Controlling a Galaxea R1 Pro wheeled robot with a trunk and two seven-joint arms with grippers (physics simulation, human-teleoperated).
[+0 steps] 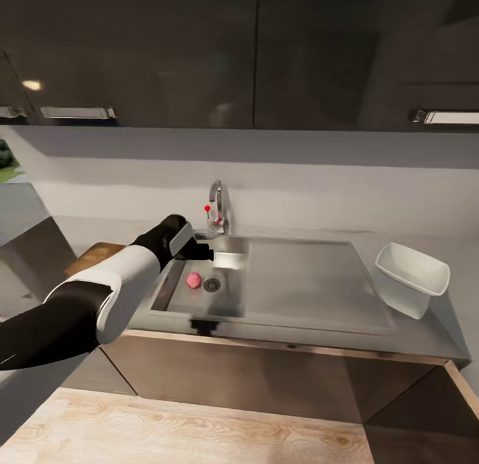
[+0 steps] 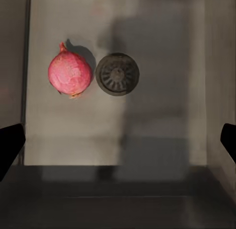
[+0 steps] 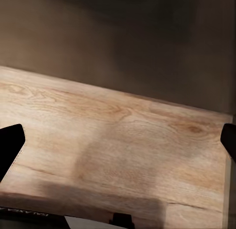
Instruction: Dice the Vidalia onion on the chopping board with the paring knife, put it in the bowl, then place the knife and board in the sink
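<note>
The pinkish-red Vidalia onion (image 1: pixel 193 279) lies on the floor of the sink (image 1: pixel 226 304), just beside the round drain (image 1: pixel 212 285). My left gripper (image 1: pixel 205 253) hangs over the basin, above the onion and apart from it. In the left wrist view the onion (image 2: pixel 70 75) rests next to the drain (image 2: pixel 117 74), and the left gripper (image 2: pixel 118 143) is open and holds nothing. A corner of the brown chopping board (image 1: pixel 93 256) shows on the countertop (image 1: pixel 426 331) behind my left arm. The white bowl (image 1: pixel 411 277) stands at the right. My right gripper (image 3: pixel 118 143) is open over wooden floor. The paring knife is out of view.
The chrome tap (image 1: pixel 216 208) with its red knob (image 1: pixel 207 209) rises at the back of the basin, close to my left wrist. A flat drainboard (image 1: pixel 299 284) lies between basin and bowl. Dark wall cabinets (image 1: pixel 253 51) hang overhead. Light wooden floor (image 3: pixel 123 140) meets the dark cabinet fronts.
</note>
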